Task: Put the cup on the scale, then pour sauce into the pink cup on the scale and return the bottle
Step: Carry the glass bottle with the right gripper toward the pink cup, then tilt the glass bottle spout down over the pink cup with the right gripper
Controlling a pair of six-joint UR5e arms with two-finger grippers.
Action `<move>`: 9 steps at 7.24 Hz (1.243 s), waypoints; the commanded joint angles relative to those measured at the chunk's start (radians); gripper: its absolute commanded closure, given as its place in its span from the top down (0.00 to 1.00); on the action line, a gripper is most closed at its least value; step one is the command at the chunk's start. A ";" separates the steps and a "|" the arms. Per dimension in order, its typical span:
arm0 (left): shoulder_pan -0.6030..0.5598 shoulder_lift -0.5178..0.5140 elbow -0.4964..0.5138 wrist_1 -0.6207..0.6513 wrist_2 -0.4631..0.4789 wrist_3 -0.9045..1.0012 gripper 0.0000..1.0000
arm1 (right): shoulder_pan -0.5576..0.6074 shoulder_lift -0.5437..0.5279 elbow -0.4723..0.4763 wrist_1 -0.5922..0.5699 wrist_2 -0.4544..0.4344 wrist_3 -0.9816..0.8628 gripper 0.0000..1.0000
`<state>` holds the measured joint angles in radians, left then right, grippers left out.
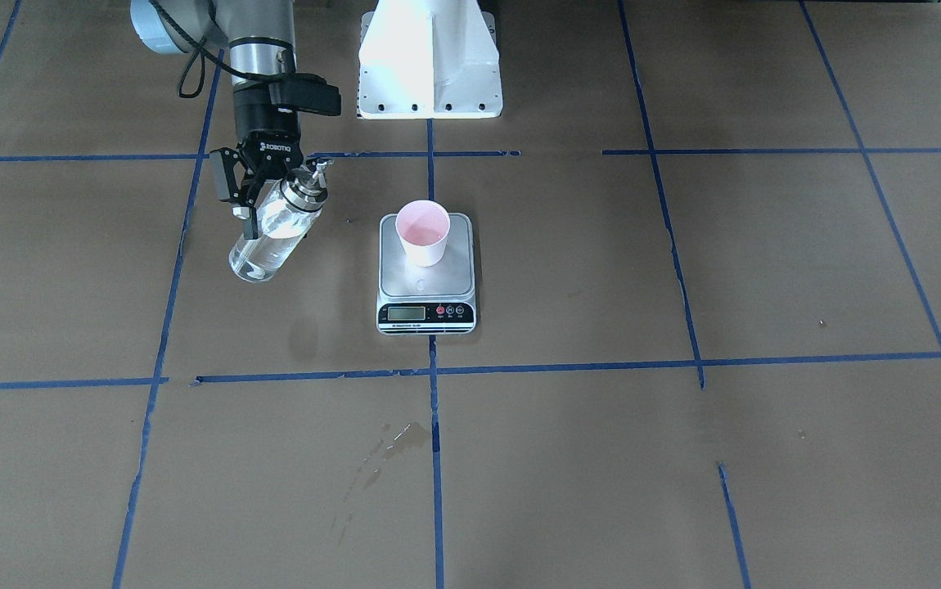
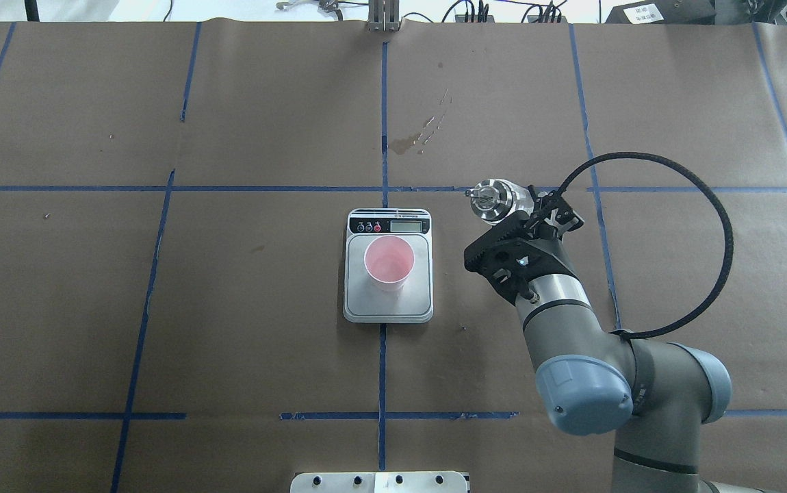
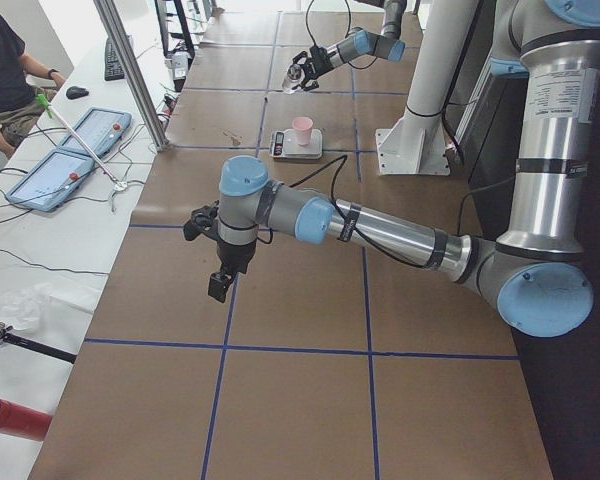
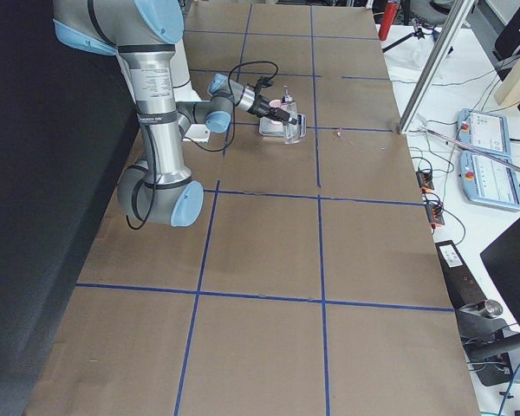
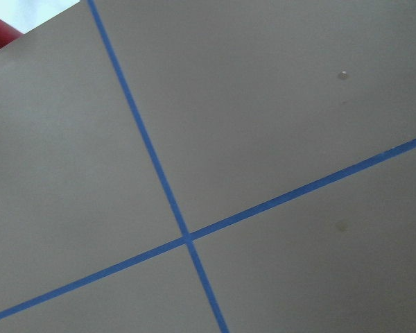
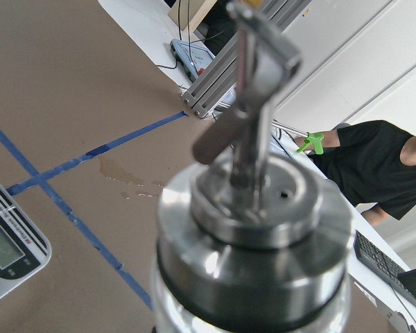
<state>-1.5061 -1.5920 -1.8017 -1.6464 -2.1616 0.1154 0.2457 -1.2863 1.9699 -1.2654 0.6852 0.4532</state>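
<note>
The pale pink cup (image 1: 423, 231) stands upright on the steel platform of the scale (image 1: 426, 282), near the table's middle; they also show from overhead as cup (image 2: 389, 262) on scale (image 2: 388, 301). My right gripper (image 1: 256, 214) is shut on the clear glass bottle (image 1: 274, 225), held tilted above the table, off to the scale's side and apart from it. Clear sauce (image 1: 260, 249) shows in the bottle's lower part. Its silver cap and spout (image 6: 253, 208) fill the right wrist view. My left gripper (image 3: 218, 283) hangs far from the scale; I cannot tell if it is open.
A wet stain (image 1: 393, 442) marks the brown paper on the operators' side of the scale. The white robot base (image 1: 429, 57) stands behind the scale. A person (image 3: 5, 70) and tablets (image 3: 75, 150) are beside the table.
</note>
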 commanded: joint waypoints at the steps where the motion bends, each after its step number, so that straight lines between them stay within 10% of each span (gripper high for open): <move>1: -0.048 0.015 0.045 -0.067 -0.015 0.061 1.00 | -0.038 0.068 -0.025 -0.159 -0.050 -0.021 0.00; 9: -0.057 0.017 0.117 -0.118 -0.053 0.059 1.00 | -0.046 0.223 -0.078 -0.623 -0.157 -0.352 0.00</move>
<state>-1.5630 -1.5754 -1.6922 -1.7634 -2.1910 0.1750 0.1983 -1.0842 1.9117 -1.8509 0.5507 0.1156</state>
